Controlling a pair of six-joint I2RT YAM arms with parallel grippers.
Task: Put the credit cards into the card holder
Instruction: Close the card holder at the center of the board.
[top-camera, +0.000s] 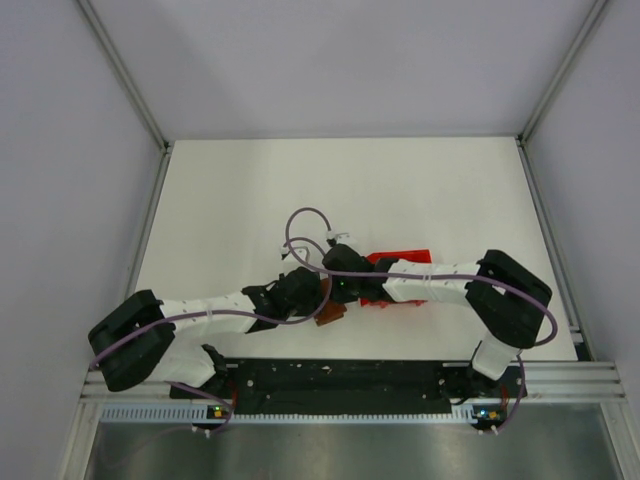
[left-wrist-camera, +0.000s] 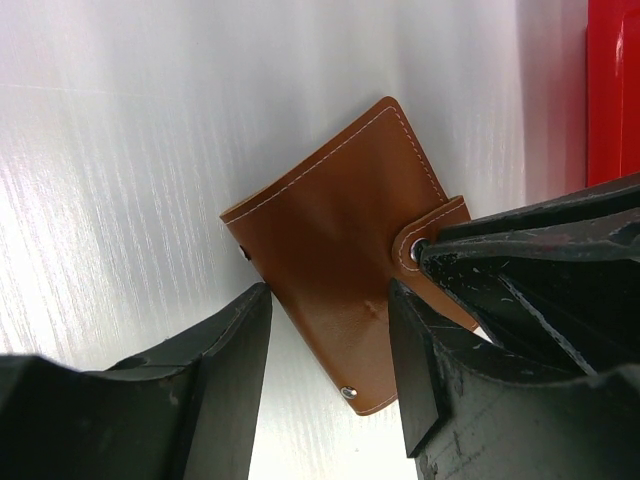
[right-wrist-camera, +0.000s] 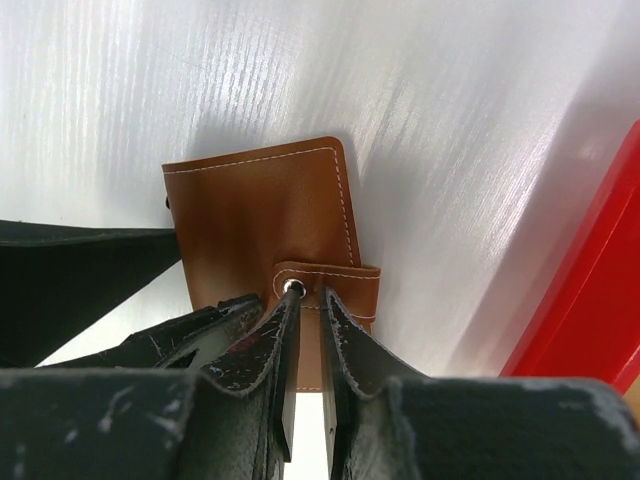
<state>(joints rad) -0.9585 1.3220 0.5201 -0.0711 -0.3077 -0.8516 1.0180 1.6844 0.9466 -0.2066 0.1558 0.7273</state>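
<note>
Bottom of the left wrist view: the left gripper (left-wrist-camera: 328, 300) stands half-wide, the brown card holder (left-wrist-camera: 330, 215) lying between and beyond its fingers. The right gripper (right-wrist-camera: 307, 295) is narrowed to a slit, tips at the holder's snap tab (right-wrist-camera: 335, 282); whether it pinches, I cannot tell. A red box (right-wrist-camera: 590, 300) sits far right.

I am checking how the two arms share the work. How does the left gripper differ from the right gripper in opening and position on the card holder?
Opening: the left gripper has its jaws wide apart; the right gripper has them almost together.
Place: the left gripper straddles the body of the card holder; the right gripper is at its snap strap and seems to pinch it.
Both are black, at the same card holder.
</note>
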